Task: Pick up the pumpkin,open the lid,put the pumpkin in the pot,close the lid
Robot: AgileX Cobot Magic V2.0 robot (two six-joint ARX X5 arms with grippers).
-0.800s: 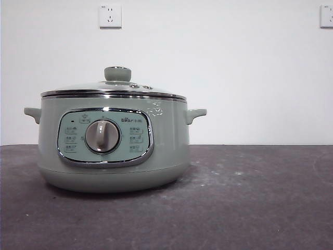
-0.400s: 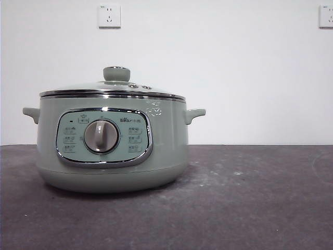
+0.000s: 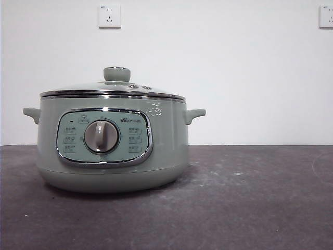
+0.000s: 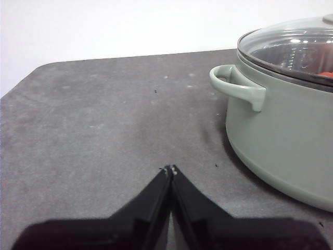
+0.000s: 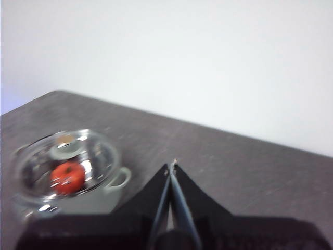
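The sage-green pot (image 3: 109, 146) stands on the dark table at the left in the front view, with the glass lid (image 3: 112, 89) and its green knob (image 3: 116, 73) on top. In the right wrist view the orange-red pumpkin (image 5: 67, 177) shows through the lid (image 5: 78, 156), inside the pot (image 5: 62, 203). The left wrist view shows the pot's side (image 4: 281, 135), a handle (image 4: 237, 86) and a sliver of the pumpkin (image 4: 326, 74) under the lid (image 4: 291, 47). My left gripper (image 4: 170, 169) is shut and empty, low beside the pot. My right gripper (image 5: 172, 165) is shut and empty, high and away from the pot.
Two wall sockets (image 3: 110, 15) (image 3: 326, 15) are on the white wall behind. The dark grey table (image 3: 250, 198) stretches to the right of the pot. Its rounded corner (image 4: 36, 70) shows in the left wrist view.
The front view has shifted by a few pixels; the pot and lid stand as before. No arm shows in the front view.
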